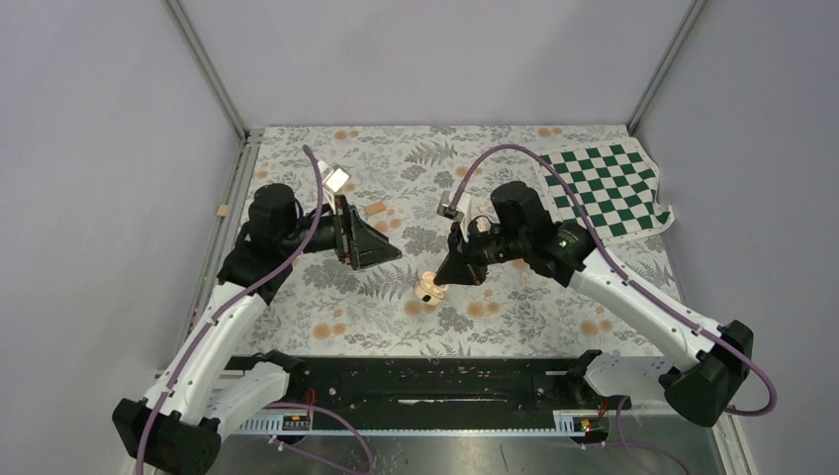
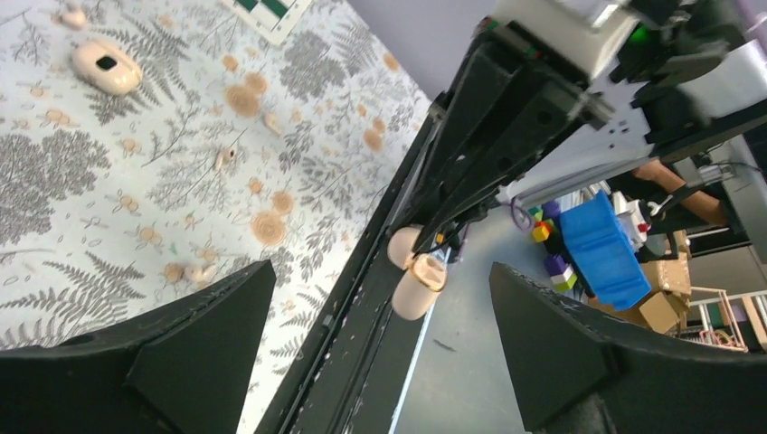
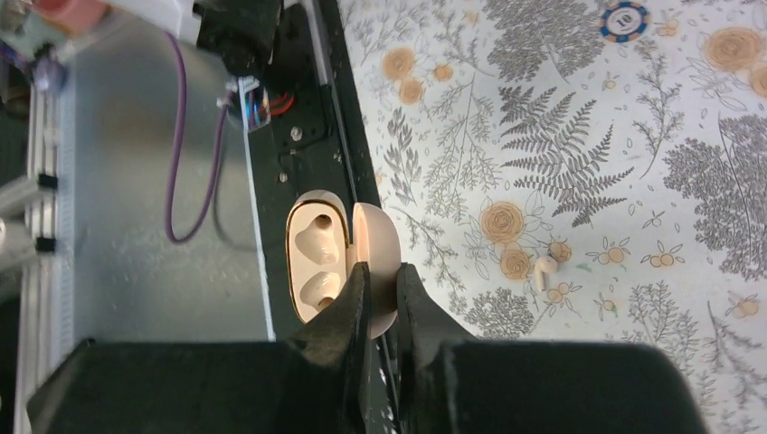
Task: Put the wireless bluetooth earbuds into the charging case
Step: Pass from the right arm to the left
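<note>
My right gripper [image 1: 444,276] [image 3: 382,274] is shut on the charging case [image 1: 428,288] [image 3: 318,260] and holds it above the cloth. The case is open and the fingers pinch its lid half; both sockets look empty. One earbud [image 3: 544,272] lies on the floral cloth to the right of the case. In the left wrist view the held case [image 2: 415,276] shows ahead, and a small pale bud [image 2: 223,158] lies on the cloth. My left gripper [image 1: 370,243] [image 2: 382,271] is open and empty, raised left of the case.
A flat tan oblong piece [image 2: 107,66] lies on the cloth behind the left gripper, also in the top view [image 1: 375,208]. A green checkered mat [image 1: 608,186] sits back right. A poker chip [image 3: 626,15] lies on the cloth. A black rail [image 1: 425,378] runs along the near edge.
</note>
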`<state>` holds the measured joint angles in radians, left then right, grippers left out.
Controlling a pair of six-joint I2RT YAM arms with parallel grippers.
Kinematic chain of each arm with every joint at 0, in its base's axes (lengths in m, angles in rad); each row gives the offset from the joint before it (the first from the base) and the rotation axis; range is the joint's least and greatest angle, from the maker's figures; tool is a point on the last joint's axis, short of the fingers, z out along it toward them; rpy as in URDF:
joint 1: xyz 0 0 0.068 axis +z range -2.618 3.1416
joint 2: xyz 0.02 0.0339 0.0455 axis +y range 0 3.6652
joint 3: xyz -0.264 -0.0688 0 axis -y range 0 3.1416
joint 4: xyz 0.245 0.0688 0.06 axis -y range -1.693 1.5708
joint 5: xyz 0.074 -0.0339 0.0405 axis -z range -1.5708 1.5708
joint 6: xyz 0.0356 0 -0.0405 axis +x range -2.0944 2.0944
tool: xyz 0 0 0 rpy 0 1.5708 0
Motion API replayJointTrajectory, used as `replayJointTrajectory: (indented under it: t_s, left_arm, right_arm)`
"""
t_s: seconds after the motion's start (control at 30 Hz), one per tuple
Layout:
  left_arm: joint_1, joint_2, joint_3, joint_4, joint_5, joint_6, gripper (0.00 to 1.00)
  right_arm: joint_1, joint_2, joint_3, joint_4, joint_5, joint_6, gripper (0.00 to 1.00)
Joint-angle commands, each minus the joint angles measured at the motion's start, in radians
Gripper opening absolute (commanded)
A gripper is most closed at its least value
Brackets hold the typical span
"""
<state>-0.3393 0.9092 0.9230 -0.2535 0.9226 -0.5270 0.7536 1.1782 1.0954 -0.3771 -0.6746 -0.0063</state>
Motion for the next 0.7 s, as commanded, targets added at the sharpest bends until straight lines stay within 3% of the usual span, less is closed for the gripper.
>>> replayJointTrajectory:
  t_s: [0.0, 0.07, 0.3, 0.43, 0.57, 0.67]
  left_arm:
    - [0.004, 0.041, 0.019, -0.092, 0.026, 0.084, 0.84]
    - [0.001, 0.070, 0.029, -0.122, 0.056, 0.087, 0.78]
    - [-0.045, 0.112, 0.029, -0.094, 0.050, 0.053, 0.73]
    - [-0.053, 0.133, 0.019, 0.000, 0.092, -0.039, 0.64]
    - [-0.074, 0.151, 0.030, 0.040, 0.105, -0.093, 0.60]
    - [-0.088, 0.169, 0.039, 0.042, 0.107, -0.100, 0.48]
  right_arm:
    - [-0.001, 0.052, 0.142, -0.204, -0.099, -0.288, 0.00]
    - [0.000, 0.086, 0.188, -0.244, -0.127, -0.322, 0.00]
    - [0.001, 0.160, 0.284, -0.287, -0.183, -0.365, 0.00]
    - [0.003, 0.182, 0.311, -0.289, -0.203, -0.368, 0.00]
    - [0.006, 0.206, 0.343, -0.312, -0.181, -0.374, 0.00]
    - [0.008, 0.227, 0.365, -0.331, -0.180, -0.377, 0.00]
